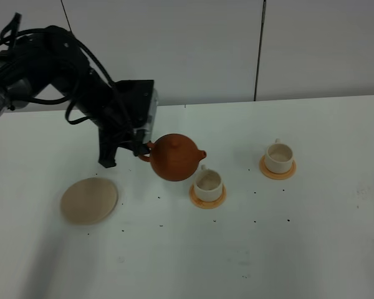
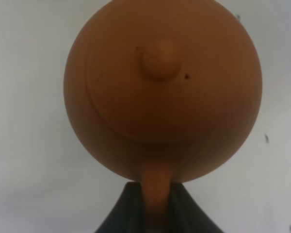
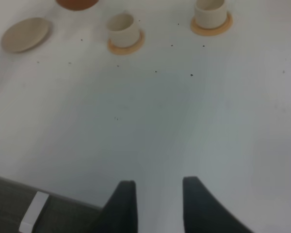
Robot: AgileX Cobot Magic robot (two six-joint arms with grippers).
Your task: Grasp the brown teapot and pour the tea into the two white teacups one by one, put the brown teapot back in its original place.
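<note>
My left gripper point(image 1: 142, 149) is shut on the loop handle of the brown teapot point(image 1: 174, 157), which hangs above the table, tilted, with its spout over the nearer white teacup point(image 1: 208, 184). The left wrist view shows the teapot point(image 2: 160, 92) from the lid side, its handle pinched in the left gripper point(image 2: 155, 196). The other white teacup point(image 1: 278, 157) stands to the right on its orange coaster. The beige saucer point(image 1: 89, 200), the original place, lies bare at the left. My right gripper point(image 3: 157, 194) is open with nothing in it, well short of both teacups point(image 3: 122, 28) point(image 3: 211, 12).
An orange coaster point(image 1: 207, 198) lies under the nearer cup. Small dark specks dot the white table point(image 1: 299, 249). In the right wrist view the table's front edge point(image 3: 53, 196) runs just beside my right gripper, with dark floor beyond it.
</note>
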